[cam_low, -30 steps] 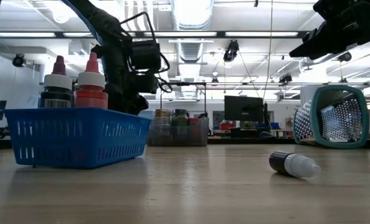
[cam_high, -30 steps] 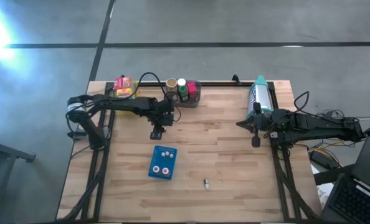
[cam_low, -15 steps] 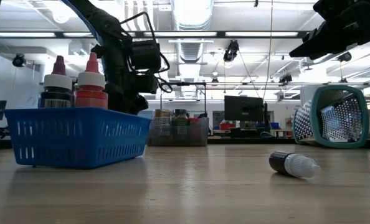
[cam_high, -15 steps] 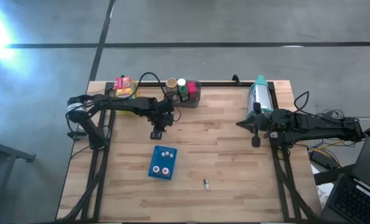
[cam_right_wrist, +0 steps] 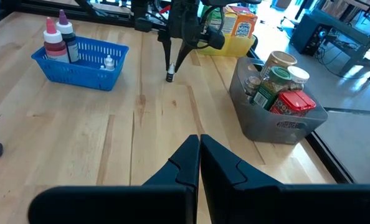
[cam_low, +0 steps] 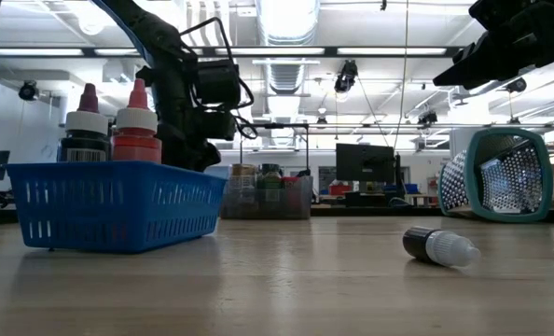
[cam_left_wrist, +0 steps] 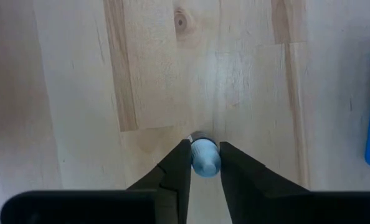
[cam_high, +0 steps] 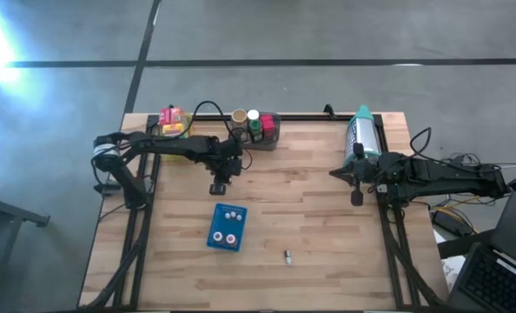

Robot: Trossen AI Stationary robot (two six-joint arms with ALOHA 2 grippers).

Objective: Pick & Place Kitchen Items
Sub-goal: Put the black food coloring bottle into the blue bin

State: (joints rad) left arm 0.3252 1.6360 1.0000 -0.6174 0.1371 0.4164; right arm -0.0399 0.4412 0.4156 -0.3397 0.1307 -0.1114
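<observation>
My left gripper [cam_high: 219, 188] points down at the wood table behind the blue tray [cam_high: 228, 226] and is shut on a tiny bottle with a pale blue top [cam_left_wrist: 205, 157]. In the low view the tray [cam_low: 118, 205] hides its fingers. Two tall capped bottles [cam_low: 114, 126] stand in the tray. A small dark bottle with a white cap [cam_low: 440, 245] lies on its side on the table [cam_high: 287, 256]. My right gripper [cam_high: 356, 198] hangs shut above the table's right side, touching nothing. My left gripper pinches the tiny bottle by its pale blue top [cam_left_wrist: 203, 163] between its two fingertips [cam_left_wrist: 180, 163], coming from above and pointing down. The bottle stands upright under the fingers [cam_right_wrist: 169, 77]. Whether its base rests on the wood or hangs just above it, I cannot tell.
A grey bin [cam_high: 260, 130] of cans and jars and a yellow bin [cam_high: 173, 122] of boxes sit at the far edge. A teal-rimmed mesh basket [cam_high: 363, 130] lies on its side at the far right. Bare wood stretches across the middle and near side.
</observation>
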